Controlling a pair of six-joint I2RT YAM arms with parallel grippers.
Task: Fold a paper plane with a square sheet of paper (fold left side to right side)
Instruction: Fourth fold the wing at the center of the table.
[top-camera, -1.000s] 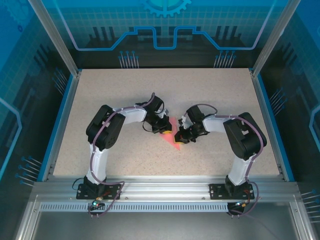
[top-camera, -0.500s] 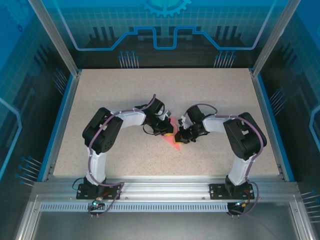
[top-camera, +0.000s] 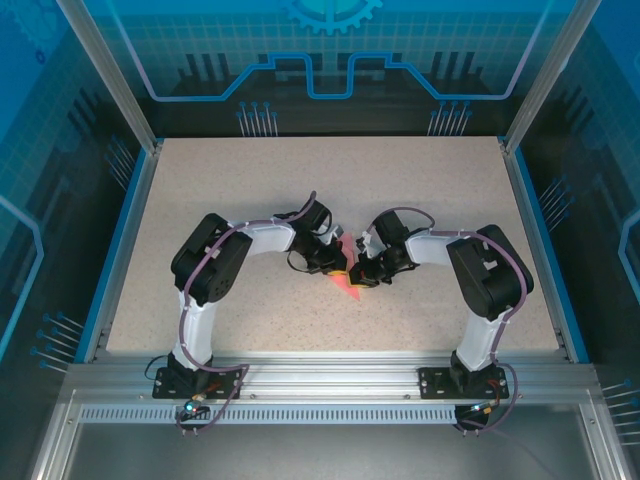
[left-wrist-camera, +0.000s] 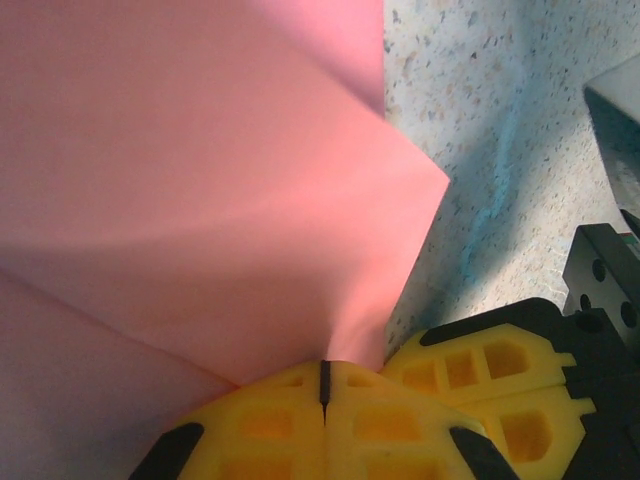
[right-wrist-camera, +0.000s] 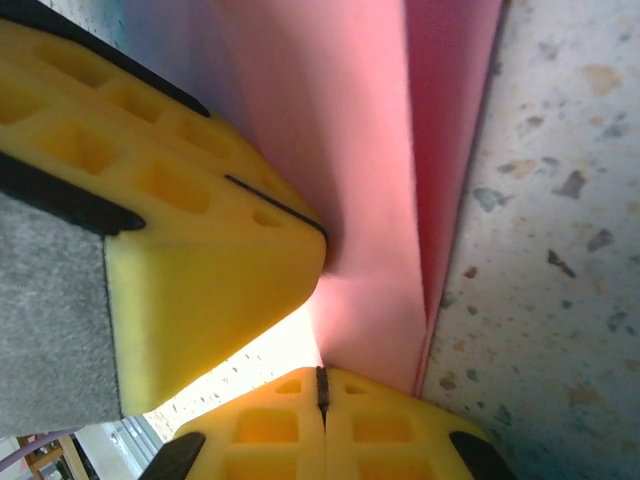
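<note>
Mid-desk (top-camera: 430, 180), slightly toward the near edge: the square sheet of paper (top-camera: 347, 284) lies folded to a triangle, tip pointing at the near edge. Just beyond the tip, both sets of jaws meet over it. Left jaws are together, clamped on a pink edge, with loose layers bulging upward. Right jaws are together too, pinching the paper just beside the left's yellow fingers (right-wrist-camera: 200, 250).

— Do we find any writing here that we can read?
— None; we can read no word, number or brand in any of our views.
— And the blue back panel (top-camera: 420, 50)?
— On it we make out a gear emblem (top-camera: 332, 12) and circuit-style lines (top-camera: 260, 80), drawn figures with no lettering.
</note>
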